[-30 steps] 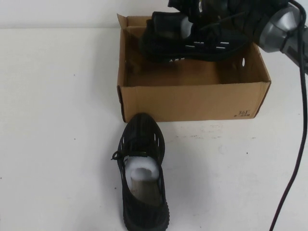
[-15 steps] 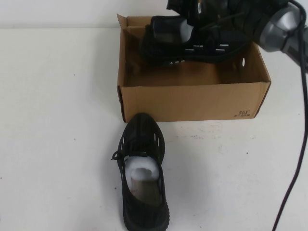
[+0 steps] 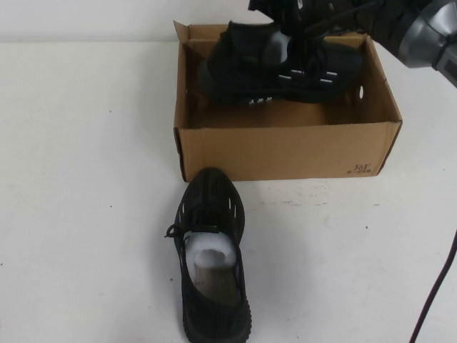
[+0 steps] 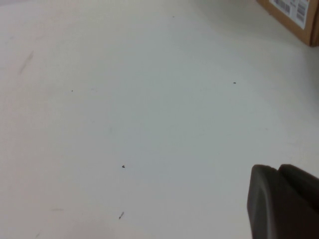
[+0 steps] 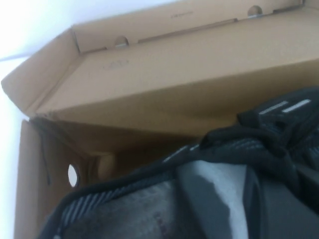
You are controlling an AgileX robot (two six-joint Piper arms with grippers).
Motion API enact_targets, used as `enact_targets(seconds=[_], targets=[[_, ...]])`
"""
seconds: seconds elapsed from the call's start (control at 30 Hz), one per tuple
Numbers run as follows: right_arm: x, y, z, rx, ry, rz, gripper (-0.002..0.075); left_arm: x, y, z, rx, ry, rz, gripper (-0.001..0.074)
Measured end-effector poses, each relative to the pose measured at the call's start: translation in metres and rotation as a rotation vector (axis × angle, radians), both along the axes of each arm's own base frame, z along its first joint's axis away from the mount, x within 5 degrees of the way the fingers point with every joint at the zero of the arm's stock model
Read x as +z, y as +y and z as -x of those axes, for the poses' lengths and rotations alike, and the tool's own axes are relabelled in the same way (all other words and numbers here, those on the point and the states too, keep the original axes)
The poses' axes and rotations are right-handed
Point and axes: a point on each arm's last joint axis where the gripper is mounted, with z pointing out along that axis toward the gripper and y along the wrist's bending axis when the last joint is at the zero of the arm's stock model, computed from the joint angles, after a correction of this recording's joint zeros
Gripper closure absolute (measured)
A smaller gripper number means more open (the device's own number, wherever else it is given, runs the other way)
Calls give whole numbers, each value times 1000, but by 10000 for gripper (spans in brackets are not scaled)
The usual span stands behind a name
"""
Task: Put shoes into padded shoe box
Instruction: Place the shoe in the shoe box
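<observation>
Near shoe (image 3: 209,251): 1 black sneaker lies on the white table (image 3: 86,179), toe pointing at the box's front wall and just short of it, white stuffing showing; untouched.
Padded shoe box (image 3: 285,150): open, flaps up, "361" print at its front right corner.
Carried shoe (image 3: 282,68): lengthwise inside the box by the back wall, heel toward the box's left end; it has sunk and slid left over the last 1 s, so placement looks almost done.
Right gripper (image 3: 296,32): above the box's back wall, clamped on the carried shoe's collar.
Left gripper (image 4: 284,204): low over bare table, left of the box; I cannot tell how far open.
Open room: floor free along the box's front wall for shoe 2; the front rim must be cleared.
</observation>
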Motion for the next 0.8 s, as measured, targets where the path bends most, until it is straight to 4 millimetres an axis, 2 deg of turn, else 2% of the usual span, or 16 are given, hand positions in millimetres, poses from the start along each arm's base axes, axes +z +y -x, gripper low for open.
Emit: enact_targets(seconds=[0.13, 0.33, 0.5, 0.8], targets=[[6, -2, 2, -4, -34, 29, 732, 0, 0, 0, 0, 0, 0, 739], [1, -1, -1, -15, -20, 22, 732, 0, 0, 0, 0, 0, 0, 739], [-10, 4, -11, 0, -27, -12, 732, 0, 0, 0, 0, 0, 0, 739], [-37, -2, -40, -3, -37, -27, 732, 0, 0, 0, 0, 0, 0, 739]])
